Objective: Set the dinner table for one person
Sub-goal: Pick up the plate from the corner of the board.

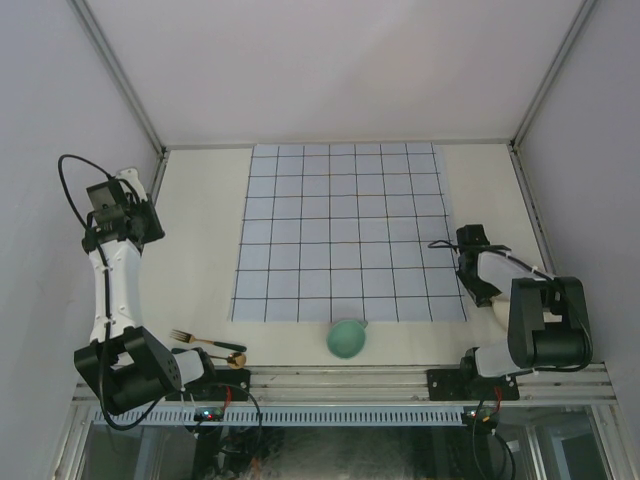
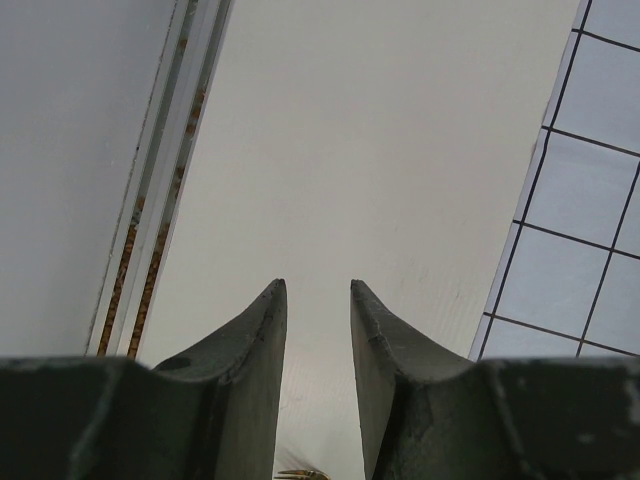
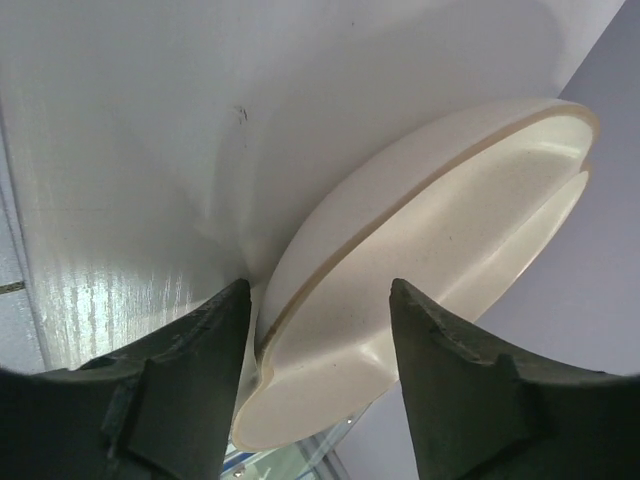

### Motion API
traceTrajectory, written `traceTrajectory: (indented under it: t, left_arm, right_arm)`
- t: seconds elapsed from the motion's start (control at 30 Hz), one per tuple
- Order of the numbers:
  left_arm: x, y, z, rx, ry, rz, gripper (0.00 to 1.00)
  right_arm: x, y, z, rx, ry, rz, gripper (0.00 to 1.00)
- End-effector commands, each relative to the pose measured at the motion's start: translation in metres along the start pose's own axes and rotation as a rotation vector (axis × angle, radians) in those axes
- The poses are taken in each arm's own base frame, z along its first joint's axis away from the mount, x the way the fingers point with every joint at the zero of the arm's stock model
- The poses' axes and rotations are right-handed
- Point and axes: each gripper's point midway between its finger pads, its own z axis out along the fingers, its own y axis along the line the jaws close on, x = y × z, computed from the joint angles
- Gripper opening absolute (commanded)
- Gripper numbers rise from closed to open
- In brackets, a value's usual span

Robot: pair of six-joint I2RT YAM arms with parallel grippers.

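right wrist view has the right gripper [image 3: 318,290] straddling the rim of a cream plate [image 3: 430,230] at the right edge of the dinner table [image 3: 150,150], one finger outside and one over the well, likely to carry it onto the gridded cloth [image 1: 345,230]; whether the jaws pinch yet i cannot tell. the left gripper [image 2: 317,285] hangs narrow and empty above the table's left side, probably parked clear, while a fork [image 1: 205,342] and teal vessel [image 1: 346,338] wait at the near edge.

The left pincer [image 2: 317,286] hangs with jaws slightly parted; the right pincer [image 3: 320,286], arm folded, gapes wider.
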Motion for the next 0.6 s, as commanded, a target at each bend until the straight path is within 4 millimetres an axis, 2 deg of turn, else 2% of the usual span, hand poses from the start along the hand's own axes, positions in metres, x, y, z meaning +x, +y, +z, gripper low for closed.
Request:
traceTrajectory:
  t: [0.0, 0.3, 0.37, 0.43, 0.57]
  left_arm:
    - [-0.0343, 0.0002, -0.0199, -0.003, -0.107, 0.005, 0.36]
    - [-0.0355, 0.0014, -0.0196, -0.005, -0.111, 0.011, 0.36]
    - [-0.0376, 0.0, -0.0193, 0.002, -0.113, 0.006, 0.36]
    - [-0.0386, -0.0016, -0.0194, 0.01, -0.114, 0.003, 0.36]
    - [-0.0391, -0.0003, -0.0182, 0.005, -0.115, 0.006, 0.36]
  right_arm:
    - [0.0001, 0.0026, 0.0063, 0.001, 0.012, -0.009, 0.56]
    - [-0.0024, 0.0083, 0.0073, -0.01, 0.013, -0.04, 0.29]
    - [-0.0028, 0.0088, 0.0082, -0.012, 0.015, -0.045, 0.18]
    - [-0.0023, 0.0101, 0.0094, -0.017, 0.022, -0.049, 0.01]
    - [-0.0037, 0.0106, 0.01, -0.019, 0.021, -0.051, 0.0]
